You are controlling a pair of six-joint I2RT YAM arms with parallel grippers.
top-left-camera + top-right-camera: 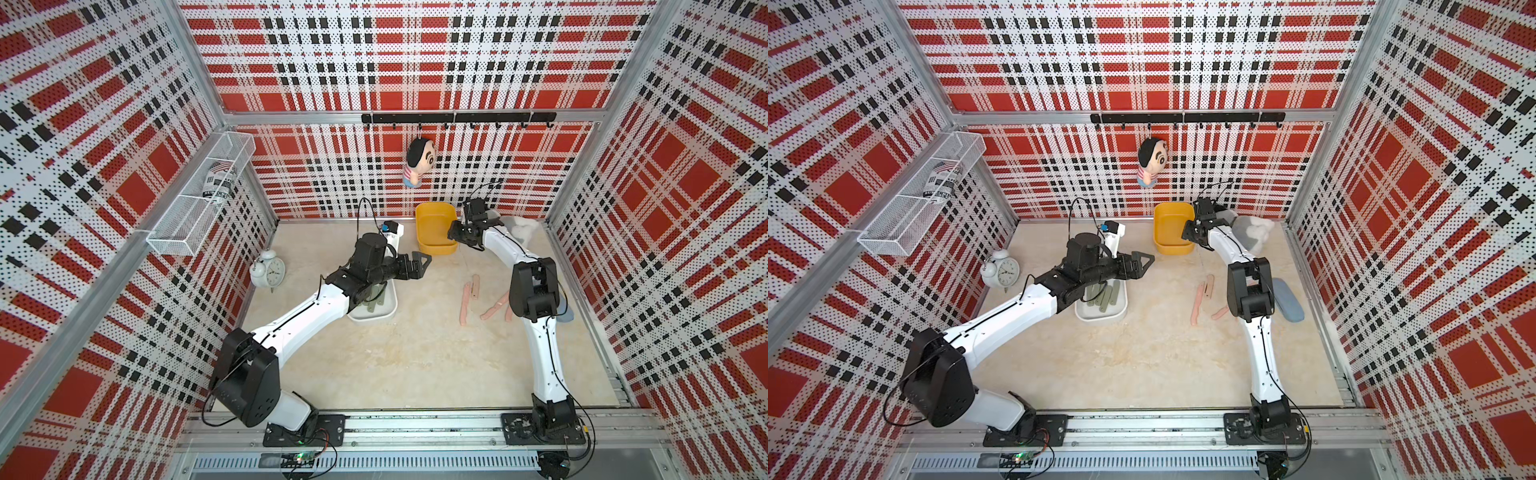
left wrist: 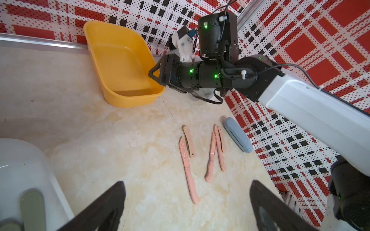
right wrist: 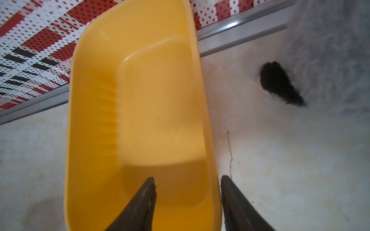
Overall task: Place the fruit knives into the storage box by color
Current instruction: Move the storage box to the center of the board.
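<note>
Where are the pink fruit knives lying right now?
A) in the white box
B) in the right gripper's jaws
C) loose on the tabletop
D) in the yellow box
C: the pink knives lie loose on the tabletop, while the yellow box is empty and the white box holds only green knives.

White arm shells (image 1: 303, 309), black joints (image 1: 245, 374), small green lights (image 2: 191, 70).
</note>
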